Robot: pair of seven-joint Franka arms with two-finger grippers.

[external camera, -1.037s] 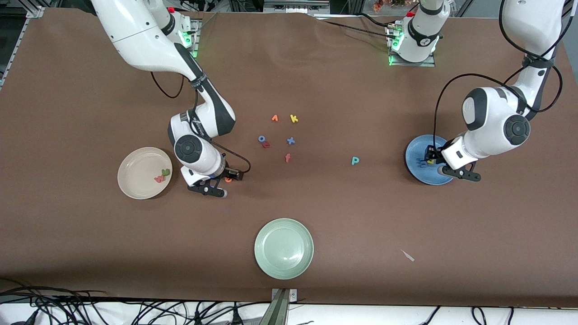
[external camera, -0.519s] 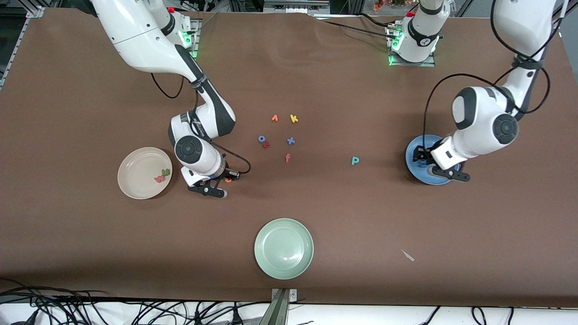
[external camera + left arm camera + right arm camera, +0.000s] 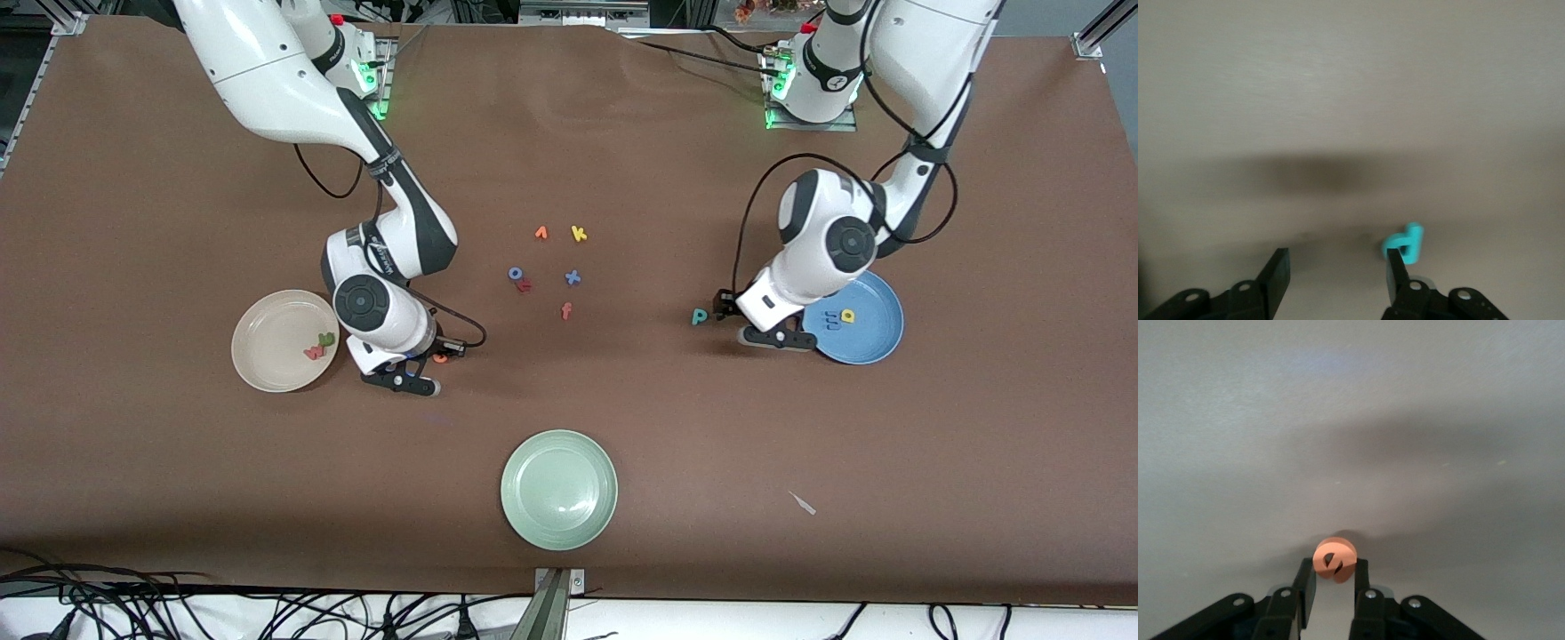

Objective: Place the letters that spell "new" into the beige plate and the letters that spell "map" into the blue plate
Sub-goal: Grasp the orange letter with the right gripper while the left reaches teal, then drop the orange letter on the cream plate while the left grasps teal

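Change since earlier frames: the left arm has swung off the blue plate (image 3: 867, 333) toward the table's middle, uncovering the plate; the right gripper (image 3: 433, 359) has drawn in on the orange e (image 3: 440, 358) and shifted slightly toward the beige plate (image 3: 267, 356).
Left gripper (image 3: 725, 307): low over the table between the blue plate and the teal p (image 3: 700, 316); fingers (image 3: 1277, 277) spread apart, nothing between them. In the left wrist view the p (image 3: 1405, 243) lies just off one fingertip, outside the gap.
Right gripper, wrist view (image 3: 1332, 577): clamped on the orange e (image 3: 1335, 560), which lies about flat between the two fingers.
Orange e, position: beside the beige plate, toward the table's middle; whether it touches the table cannot be told.
Beige plate, contents: green n (image 3: 326, 339) and salmon-red w (image 3: 314, 352), touching each other near the rim toward the right gripper.
Blue plate, contents: yellow a (image 3: 847, 315) and blue m (image 3: 832, 321), just beside each other.
Teal p: on the bare table, near the blue plate, not in it.
Other letters: orange v-shaped letter (image 3: 540, 233), yellow k (image 3: 579, 234), blue o (image 3: 515, 274), blue x (image 3: 573, 277) and red f (image 3: 565, 310) clustered mid-table; a further red letter (image 3: 524, 285) touches the o.
Pale green plate (image 3: 558, 489): nearest the front camera, nothing in it.
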